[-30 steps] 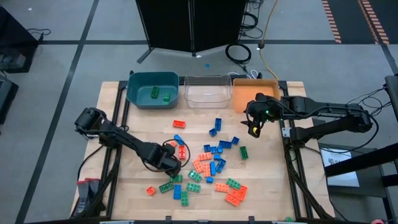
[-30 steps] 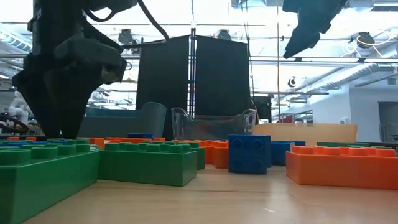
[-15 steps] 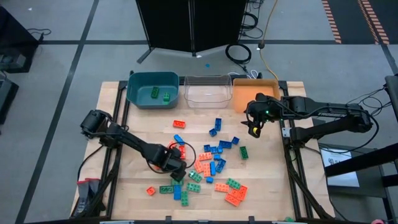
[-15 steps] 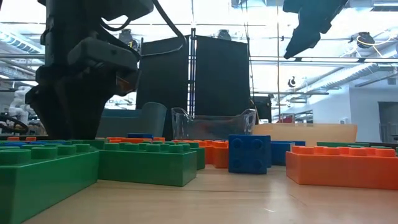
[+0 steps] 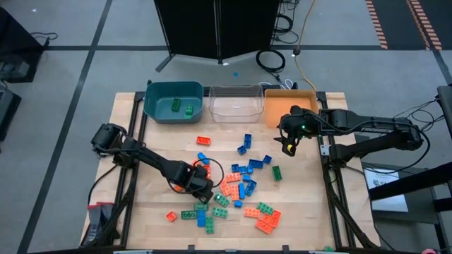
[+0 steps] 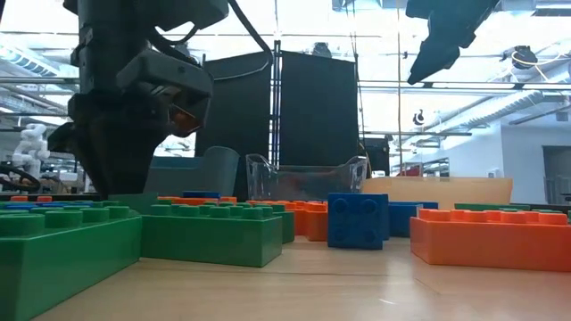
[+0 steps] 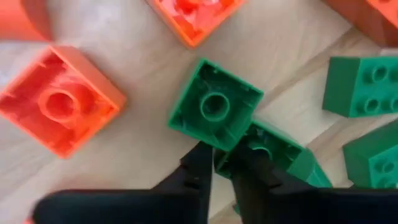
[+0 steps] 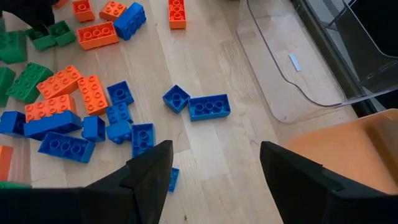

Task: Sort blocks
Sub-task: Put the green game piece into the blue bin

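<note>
Green, blue and orange-red blocks [image 5: 240, 187] lie scattered on the wooden table [image 5: 155, 141], most of them near the middle. My left gripper [image 5: 200, 195] points down into the pile's left side and is shut on a green block [image 7: 273, 152] that lies hollow side up. This block touches a square green block [image 7: 214, 106], also hollow side up. My right gripper [image 5: 288, 144] hangs open high over the far right of the table, with nothing between its fingers [image 8: 149, 177]. My left gripper pinches a thin green wall [image 7: 222, 157] between its two fingertips, from above, pointing down. The wall lies where the two hollow-side-up green blocks meet, and it seems to be the near wall of the farther-right one. That block rests on the table.
Along the far edge stand a teal bin [image 5: 159, 106] with two green blocks in it, a clear bin [image 5: 235, 106] and an orange bin [image 5: 282, 106]. Orange blocks [image 7: 59, 102] lie close beside the left gripper. Bare wood shows at the table's left and far middle.
My left gripper has gone a little toward the table's right and near edge, and down into the left side of the pile. My right gripper has kept still.
</note>
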`<state>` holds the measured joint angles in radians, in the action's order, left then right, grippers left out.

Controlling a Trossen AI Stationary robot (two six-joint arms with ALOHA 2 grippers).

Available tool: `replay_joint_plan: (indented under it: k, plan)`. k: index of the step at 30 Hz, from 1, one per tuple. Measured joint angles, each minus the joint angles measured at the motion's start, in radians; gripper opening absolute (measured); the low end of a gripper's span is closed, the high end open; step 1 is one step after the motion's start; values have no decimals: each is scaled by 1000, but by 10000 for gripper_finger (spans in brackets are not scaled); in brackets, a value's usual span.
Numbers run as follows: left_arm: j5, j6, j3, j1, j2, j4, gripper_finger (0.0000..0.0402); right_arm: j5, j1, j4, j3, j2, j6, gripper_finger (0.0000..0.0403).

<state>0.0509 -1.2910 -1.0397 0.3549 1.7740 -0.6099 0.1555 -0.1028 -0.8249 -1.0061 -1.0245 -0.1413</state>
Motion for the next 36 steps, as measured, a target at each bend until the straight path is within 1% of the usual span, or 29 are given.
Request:
replay_joint_plan:
  k: [3,5,9,17,20,22,24,28,30,32,34,36]
  plan:
    - [-10,18,-16,-9,-16,-19,17,0,0,0,0,0,0,240]
    - [-11,18,-24,-16,-38,-14,8,0,0,1,0,0,0,240]
    - [-14,17,-33,-30,-65,-31,8,0,0,1,0,0,0,240]
    - [-15,23,-104,-59,-128,-99,8,0,0,3,0,0,0,240]
    - [-28,25,-143,-83,-160,-158,8,0,0,4,0,0,0,240]
    - [-69,43,-173,-104,-183,-221,8,0,0,5,0,0,0,240]
    - [-122,96,-211,-134,-208,-293,8,0,0,6,0,0,0,240]
    - [-296,209,-306,-240,-255,-504,8,1,0,10,0,0,0,240]
    - [-397,269,-348,-311,-278,-583,8,1,0,17,0,0,-3,240]
    - [-477,334,-384,-399,-299,-637,8,1,0,22,0,0,-3,240]
    - [-530,415,-410,-495,-321,-650,8,1,0,24,0,0,-12,240]
    - [-554,493,-426,-605,-339,-644,8,1,0,29,0,0,-24,240]
